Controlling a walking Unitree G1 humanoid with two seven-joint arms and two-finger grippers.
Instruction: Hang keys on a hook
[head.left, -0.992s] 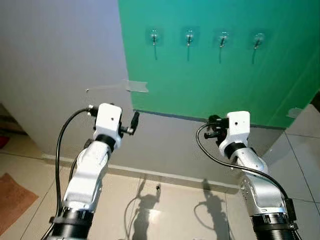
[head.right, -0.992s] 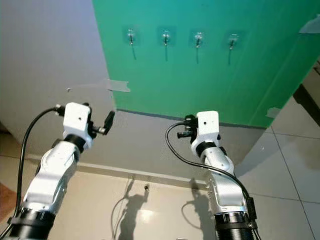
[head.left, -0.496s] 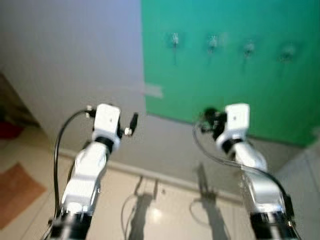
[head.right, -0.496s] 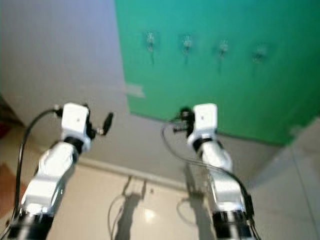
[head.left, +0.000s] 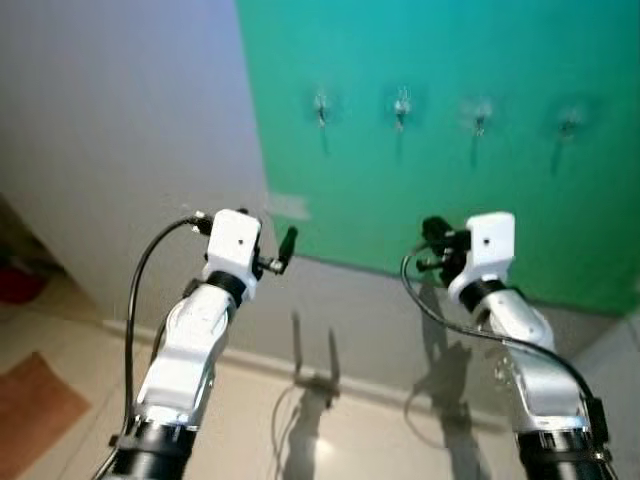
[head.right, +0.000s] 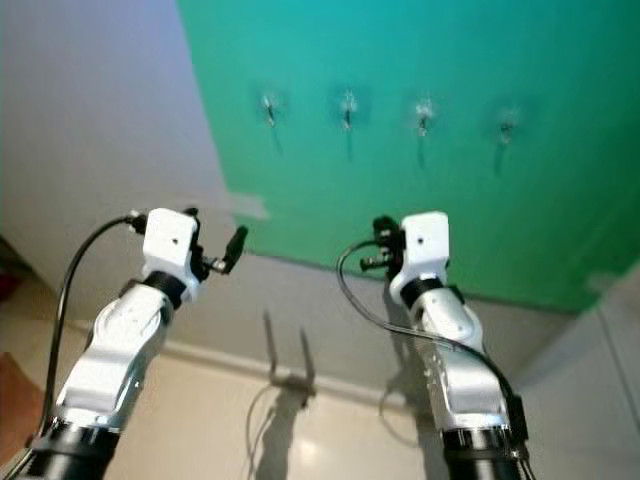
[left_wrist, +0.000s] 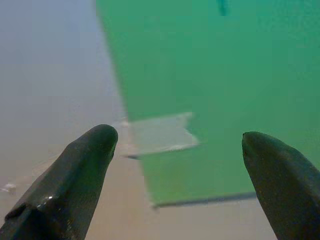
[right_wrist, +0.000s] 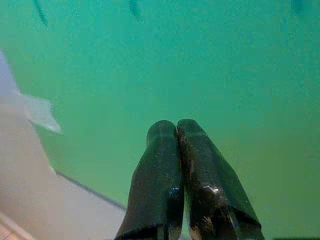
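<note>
Nearest, the left gripper (left_wrist: 175, 165) has its fingers spread wide and empty, while the right gripper (right_wrist: 177, 175) has its fingers pressed together with no keys visible between them (they may be too small to see). Beyond, above both arms, four hooks (head.left: 400, 103) line the green panel (head.left: 520, 200), nearer the right arm.

A green panel (head.left: 450, 150) covers the upper right of a pale grey wall (head.left: 120, 130), its left edge fixed with a strip of clear tape (head.left: 287, 207). Below runs a white skirting board (head.left: 250, 358), then glossy beige floor tiles (head.left: 380, 440). A reddish-brown mat (head.left: 35, 415) lies at the floor's left edge.
</note>
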